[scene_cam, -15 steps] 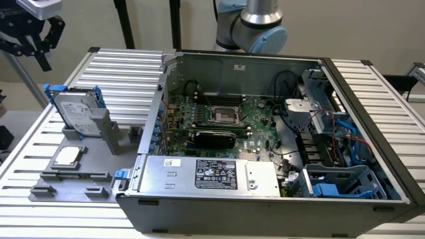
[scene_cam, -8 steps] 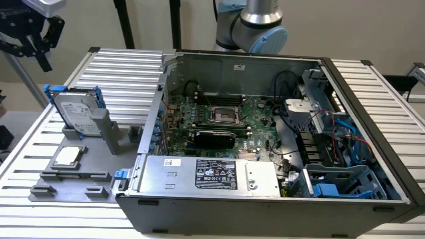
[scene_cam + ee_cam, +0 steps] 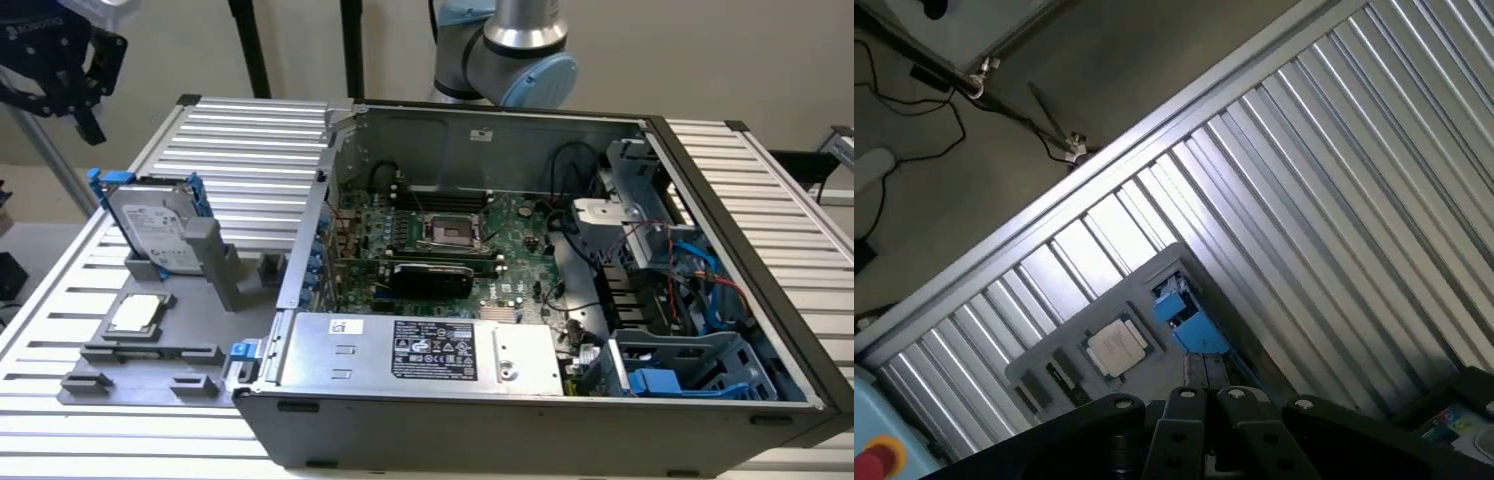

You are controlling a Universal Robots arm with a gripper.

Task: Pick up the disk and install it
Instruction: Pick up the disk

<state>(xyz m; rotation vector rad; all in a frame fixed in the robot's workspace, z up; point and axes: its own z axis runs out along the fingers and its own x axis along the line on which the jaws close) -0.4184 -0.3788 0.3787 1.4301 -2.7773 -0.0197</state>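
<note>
The disk stands on edge in a grey holder at the exterior view's left. Its white label faces the camera and blue rails run along both long edges. My gripper hangs high above and beyond it, near the table's far left corner, well clear of the disk and touching nothing. In the wrist view the disk appears edge-on as a blue strip far below my gripper's black body.
A small square silver chip lies on the grey fixture plate in front of the disk. The open computer case takes up the middle and right, with a blue drive cage in its near right corner. The arm's base rises behind the case.
</note>
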